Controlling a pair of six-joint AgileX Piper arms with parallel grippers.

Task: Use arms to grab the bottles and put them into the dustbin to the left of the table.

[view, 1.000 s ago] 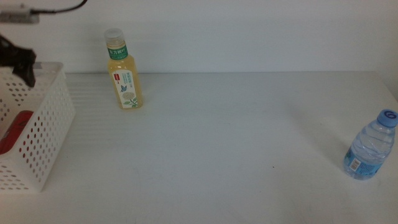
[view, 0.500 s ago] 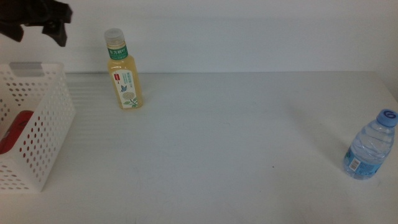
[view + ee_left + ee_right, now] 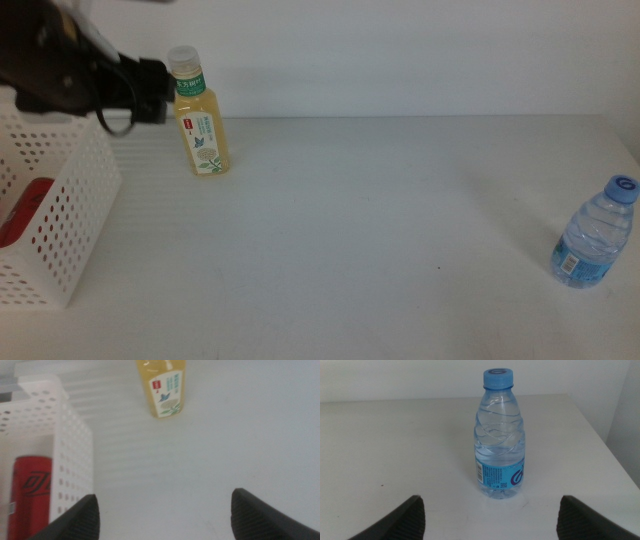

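Left gripper (image 3: 162,510): jaws spread wide apart with nothing between them; in the middle view its arm (image 3: 70,75) reaches in above the dustbin, its dark end just beside the neck of the tea bottle
Dustbin (image 3: 60,215): white perforated basket at the worktop's left edge, just below and beside the left gripper; in the left wrist view its wall (image 3: 75,465) lies next to one jaw
Dustbin contents: a red can (image 3: 30,495) lies on its side inside, against the perforated wall; it shows red through the holes in the middle view (image 3: 22,210)
Tea bottle (image 3: 200,115): yellow, pale cap, green-white label, upright on the worktop just ahead of the left gripper, outside the dustbin; only its lower body shows in the left wrist view (image 3: 162,387)
Right gripper (image 3: 487,517): jaws wide apart and empty, facing the water bottle; not seen in the middle view
Water bottle (image 3: 498,457): clear with blue cap and blue label, upright on the worktop straight ahead of the right gripper, centred between the line of its jaws but not touching them; in the middle view (image 3: 593,235) it stands near the right edge, well apart from the dustbin
Worktop (image 3: 380,220): plain white, carrying both bottles and the dustbin
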